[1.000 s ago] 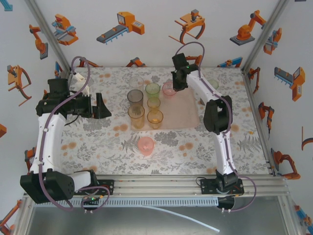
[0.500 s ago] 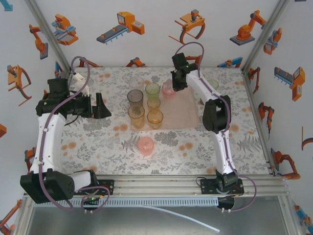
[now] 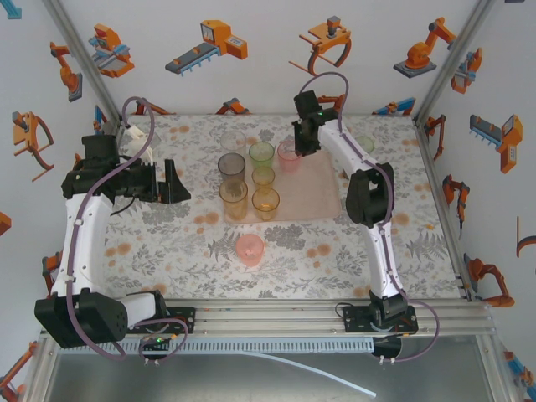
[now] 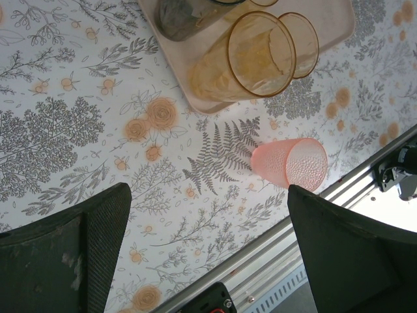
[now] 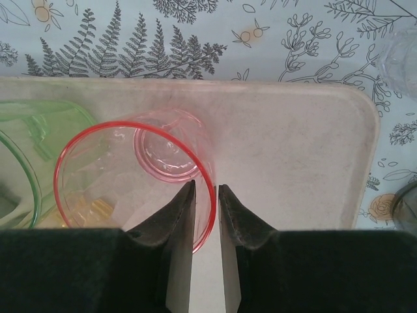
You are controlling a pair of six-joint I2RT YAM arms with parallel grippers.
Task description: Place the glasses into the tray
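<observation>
Top external view: over the last second the pink tumbler (image 3: 289, 156) has kept its spot at the far edge of the tray (image 3: 322, 191), with the right gripper (image 3: 300, 144) barely shifting above it. I judge that glass delivered and its release under way. Right wrist view has that gripper parted only a little, its fingers (image 5: 179, 215) straddling the tumbler's red-tinted rim with slack on either side, so the glass looks let go rather than pinched. Meanwhile the left gripper (image 3: 170, 182) hangs wide apart and empty over the surface (image 3: 167, 243), left of the tray. A salmon tumbler (image 3: 249, 249) waits on the surface nearer the arm bases, outside the tray.
</observation>
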